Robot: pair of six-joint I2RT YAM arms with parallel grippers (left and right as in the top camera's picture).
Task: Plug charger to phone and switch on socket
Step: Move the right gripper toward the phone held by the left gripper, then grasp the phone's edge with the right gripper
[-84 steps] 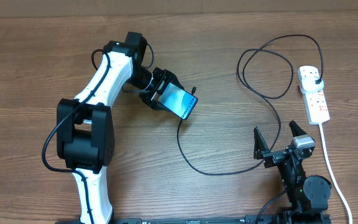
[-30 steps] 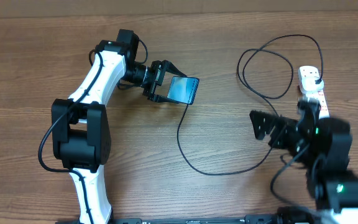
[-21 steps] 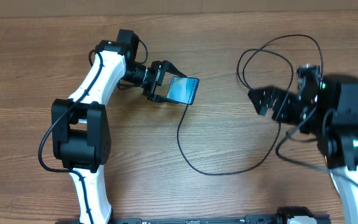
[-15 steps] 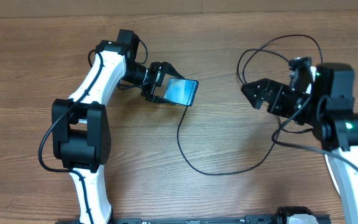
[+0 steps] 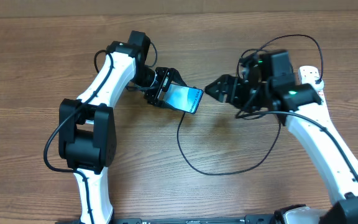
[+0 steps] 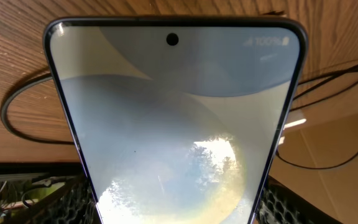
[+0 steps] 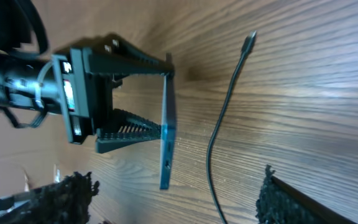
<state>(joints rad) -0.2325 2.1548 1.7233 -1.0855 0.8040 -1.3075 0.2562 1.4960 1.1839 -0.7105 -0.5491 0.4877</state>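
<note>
My left gripper (image 5: 168,91) is shut on the phone (image 5: 186,99), holding it tilted just above the table; its light blue screen (image 6: 173,118) fills the left wrist view between my fingers (image 6: 284,204). My right gripper (image 5: 215,89) stands open just right of the phone, nothing between its fingers (image 7: 291,199). In the right wrist view the phone (image 7: 167,134) appears edge-on. The charger cable (image 7: 218,140) lies beside it on the wood, its connector tip (image 7: 249,41) free. The cable (image 5: 216,172) loops across the table toward the socket (image 5: 306,72), which my right arm partly hides.
The table is brown wood (image 5: 30,62). The black cable makes extra loops (image 5: 278,43) at the back right, above my right arm. My left arm's base (image 5: 120,219) stands at the front left.
My right arm has swung up and left from beside the socket to just right of the phone, its jaws narrowing slightly. The left gripper has turned the phone a little.
</note>
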